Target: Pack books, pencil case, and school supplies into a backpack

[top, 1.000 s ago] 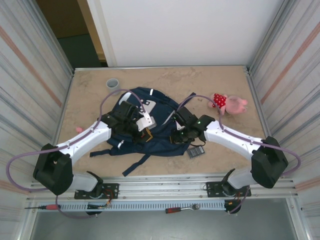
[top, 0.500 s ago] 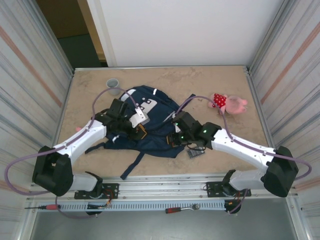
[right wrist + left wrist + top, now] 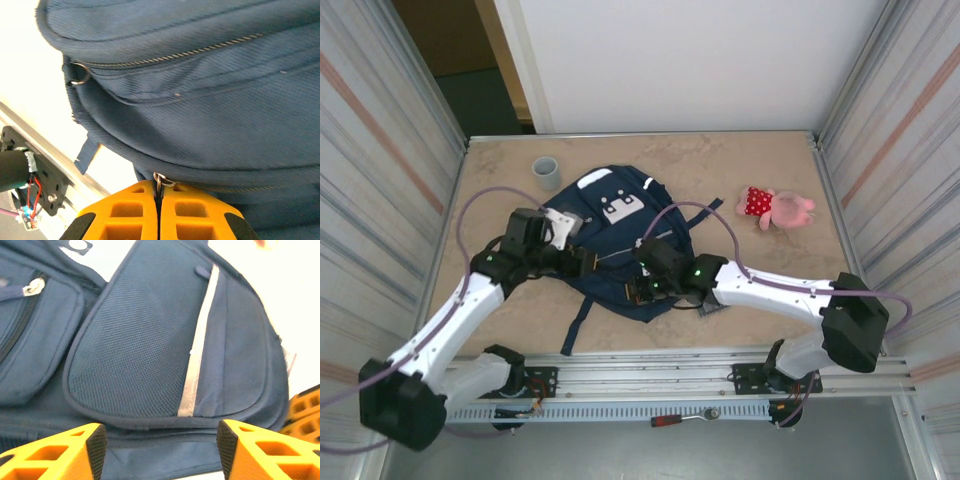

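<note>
A beige marbled tabletop (image 3: 775, 165) lies at the centre. 2 ribbed metal walls (image 3: 375, 150) rise at 9 and 3 o'clock, a plain white panel (image 3: 690, 60) at 12 o'clock. At 11 o'clock a dim doorway (image 3: 460, 70) opens. A slotted aluminium rail (image 3: 640, 386) runs along 6 o'clock. Light is soft, even.

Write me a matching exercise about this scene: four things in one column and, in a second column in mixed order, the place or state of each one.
Things:
1. cup
2. plush toy
3. left gripper
4. right gripper

Place or state:
A. shut on a zipper ring of the backpack
B. on the table, left of the backpack
C. open, facing the backpack's striped pocket
D. on the table, right of the backpack, apart from it

Pairs: 1-B, 2-D, 3-C, 4-A
</note>
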